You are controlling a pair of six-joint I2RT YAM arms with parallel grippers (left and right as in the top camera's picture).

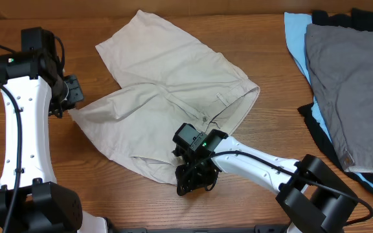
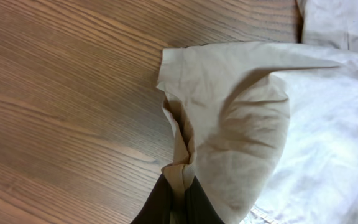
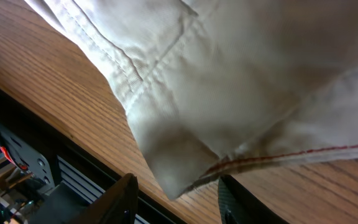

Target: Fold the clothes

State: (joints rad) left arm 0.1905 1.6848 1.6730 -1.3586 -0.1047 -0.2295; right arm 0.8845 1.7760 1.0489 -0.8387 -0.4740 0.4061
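Clamped narrow, my left end effector [image 2: 178, 183] pinches a hem corner of the beige shorts [image 1: 173, 84], and the cloth hangs down from the pinch in a puckered fold. From overhead that corner sits at the left edge of the shorts, just beside my left wrist. My right end effector [image 3: 178, 183] stands part open, its two dark fingers [image 3: 126, 199] apart. A stitched corner of the shorts hangs down between them, and I cannot tell whether either finger touches it. That corner is at the near edge of the shorts, close to the front edge of the table [image 1: 271, 39]. The shorts lie spread and rumpled in the middle of the table, waistband toward the right. Well apart at the far right lie grey shorts [image 1: 351, 90] on top of a light blue garment [image 1: 295, 35] and a black garment [image 1: 348, 19].
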